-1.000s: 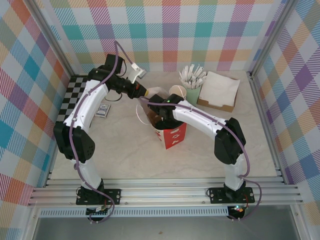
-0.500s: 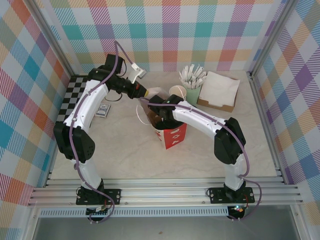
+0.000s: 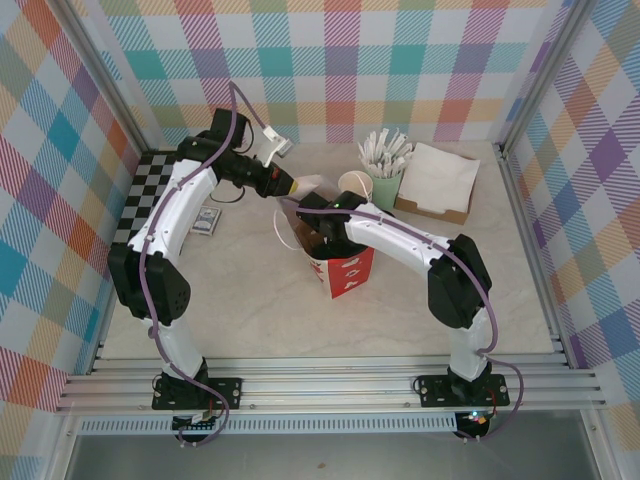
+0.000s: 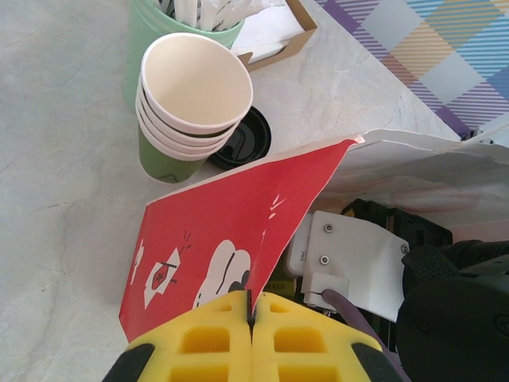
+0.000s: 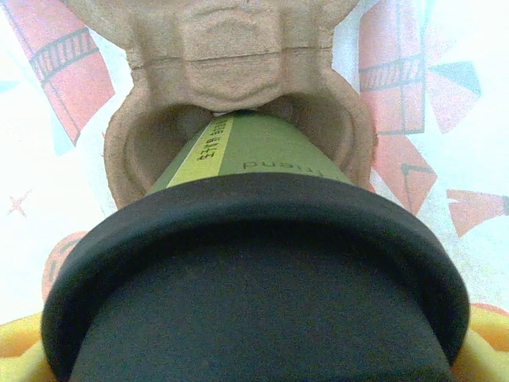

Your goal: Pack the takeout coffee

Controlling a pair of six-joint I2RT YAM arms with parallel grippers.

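The bag (image 4: 238,231) rim is pinched by the closed left gripper (image 4: 251,306). Inside the bag, the coffee cup (image 5: 262,151) is gripped by the right gripper (image 5: 254,354), jaws wide, above a cardboard holder (image 5: 231,48).

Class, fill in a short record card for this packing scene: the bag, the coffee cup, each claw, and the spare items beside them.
Bag: red-and-white paper, standing open
Left claw: shut on the bag's top edge
Right claw: inside the bag, held wide around the coffee cup
Coffee cup: lidded, base at a pocket of the cardboard holder
Beside the bag: stacked cups, loose black lid, napkin box
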